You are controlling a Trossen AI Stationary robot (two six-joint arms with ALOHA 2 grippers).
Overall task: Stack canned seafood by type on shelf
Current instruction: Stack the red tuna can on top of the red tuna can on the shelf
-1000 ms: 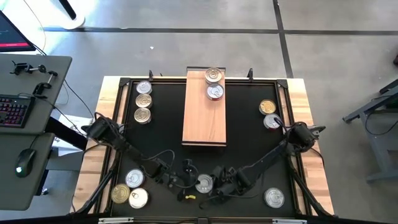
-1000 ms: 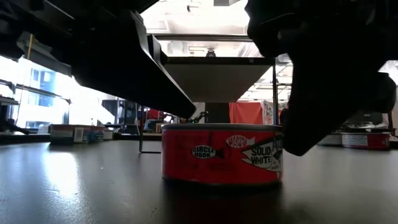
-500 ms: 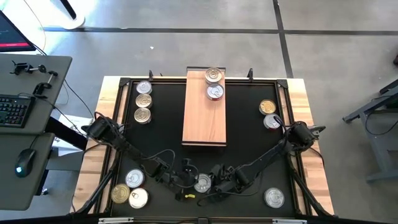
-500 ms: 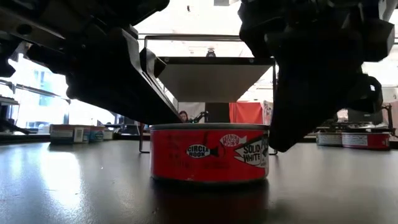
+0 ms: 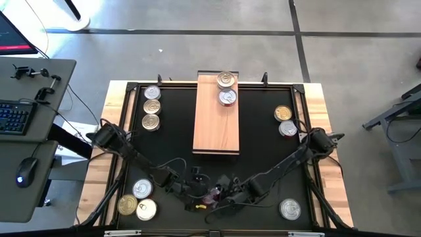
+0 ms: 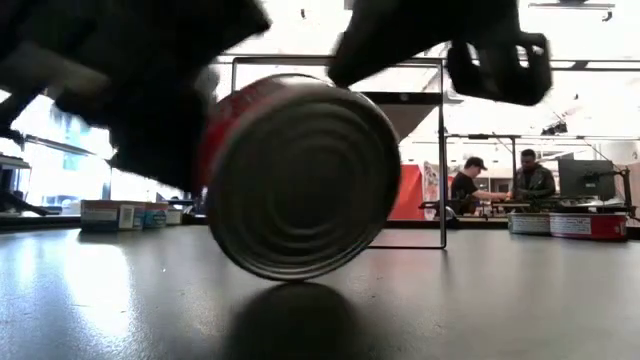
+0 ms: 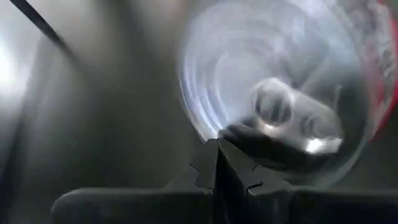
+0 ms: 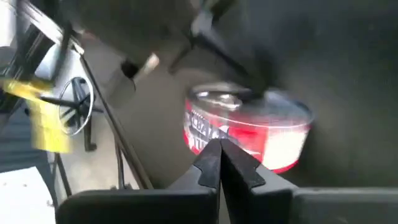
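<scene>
A red-labelled tin of canned seafood (image 6: pixel 300 180) stands tipped up on its rim near the table's front edge (image 5: pixel 212 193). Its ribbed bottom faces the near edge. Its pull-tab lid (image 7: pixel 280 93) faces my left gripper (image 7: pixel 217 146), which is shut and right at the lid's edge (image 5: pixel 200 189). My right gripper (image 8: pixel 217 149), also shut, is at the tin's red side wall (image 8: pixel 249 134), on the tin's right (image 5: pixel 225 191). The shelf (image 5: pixel 217 125) lies at the middle far side with two tins (image 5: pixel 226 89) at its far end. My left gripper's shut fingertips (image 7: pixel 219 163) meet the tin at the edge of its lid (image 7: pixel 233 134), slanting down from the table's left. The tin rests on the table only by its rim (image 6: pixel 290 276). My right gripper's shut fingertips (image 8: pixel 219 163) are against or just short of the tin's side wall (image 8: pixel 214 138), slanting down from the right; I cannot tell whether they touch.
Three tins (image 5: pixel 151 106) lie in a row at the far left, three more (image 5: pixel 138 201) at the near left. Two tins (image 5: pixel 285 122) sit at the right and one (image 5: pixel 290 209) at the near right. People stand in the room beyond the table (image 6: pixel 495 185).
The tin stood flat on the table a second ago and slid a little toward the left. It has now been tipped up onto its rim, its bottom swung toward the near edge. My right gripper has risen beside it, and both grippers stayed shut.
</scene>
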